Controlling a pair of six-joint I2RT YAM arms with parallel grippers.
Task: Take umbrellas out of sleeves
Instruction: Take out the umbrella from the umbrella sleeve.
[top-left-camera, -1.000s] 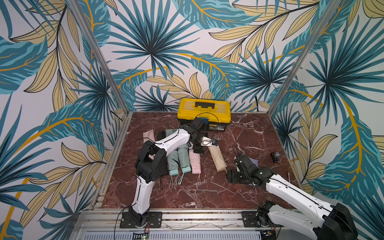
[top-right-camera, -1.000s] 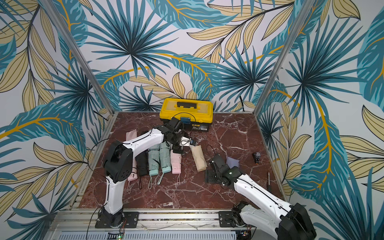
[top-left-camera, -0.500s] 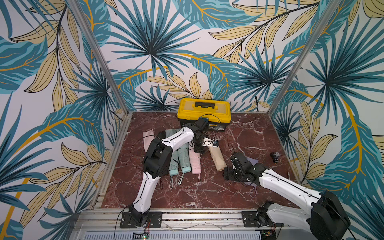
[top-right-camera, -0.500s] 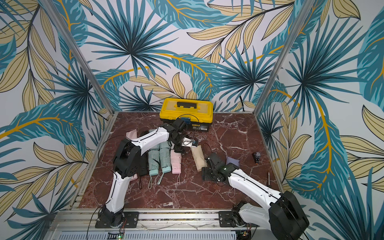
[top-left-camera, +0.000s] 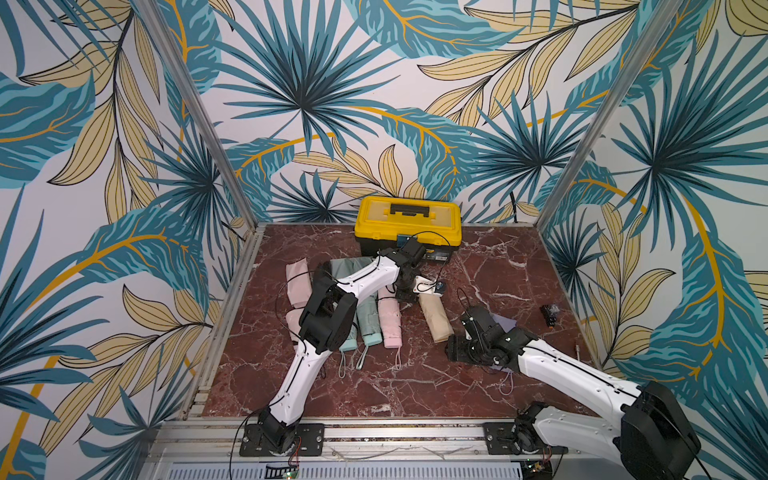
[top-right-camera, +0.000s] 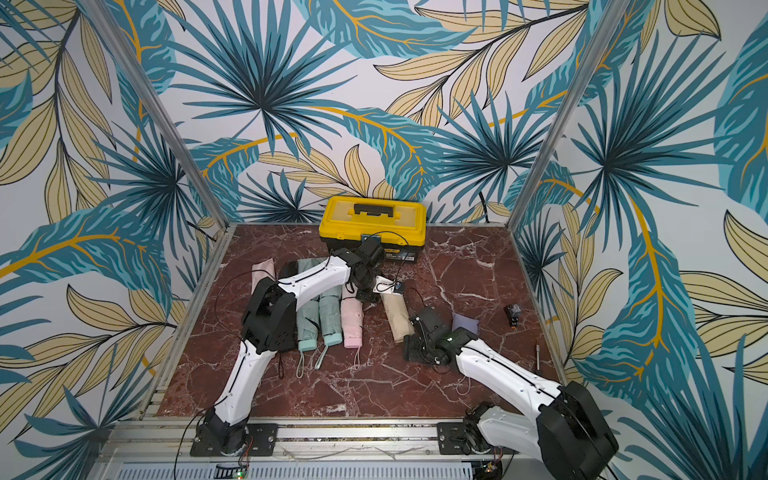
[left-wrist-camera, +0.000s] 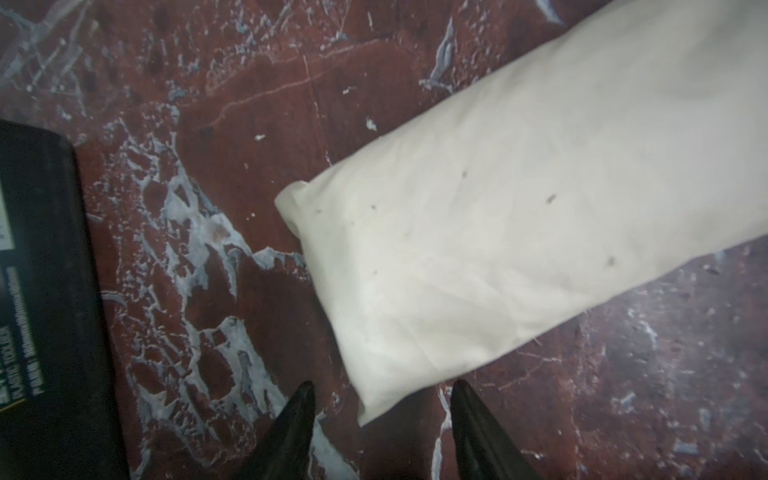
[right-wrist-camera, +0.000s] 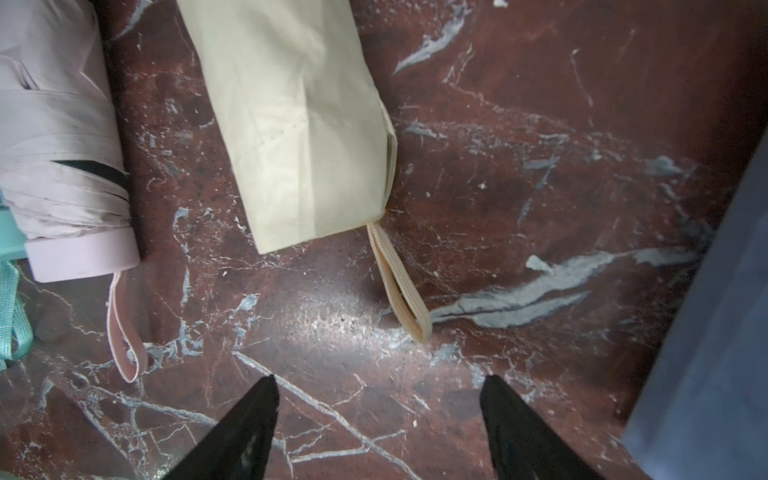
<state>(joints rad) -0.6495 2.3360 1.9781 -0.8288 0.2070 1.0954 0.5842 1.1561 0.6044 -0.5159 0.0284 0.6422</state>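
Beige sleeve (left-wrist-camera: 519, 208) on counter (left-wrist-camera: 208, 124), not gripped.
L gripper (left-wrist-camera: 382, 395) spread, sleeve's closed corner btwn tips; R gripper (right-wrist-camera: 378, 382) spread, near its loop (right-wrist-camera: 399, 286) end.

Three-sided booth. Back wall (top-left-camera: 374, 104), left wall (top-left-camera: 83, 208) and right wall (top-left-camera: 685, 208) all carry white wallpaper printed with big teal palm fronds, beige leaves and orange-yellow stems. Bare aluminium corner posts (top-left-camera: 199, 112) stand where the walls meet. Glossy dark red marble-look worktop (top-left-camera: 498, 257) with white veins shows in both top views. Grooved aluminium strip (top-left-camera: 237, 299) runs along its left edge. Silver aluminium rail (top-left-camera: 415, 434) runs along the front edge, with a white slotted vent strip (top-left-camera: 374, 471) just in front of it. Yellow-lidded black plastic toolbox (top-left-camera: 409, 218) sits against the back wall, about centre, lid shut. Light is even, shadows soft. Pale glare patch (right-wrist-camera: 332, 320) on the worktop in the right wrist view.
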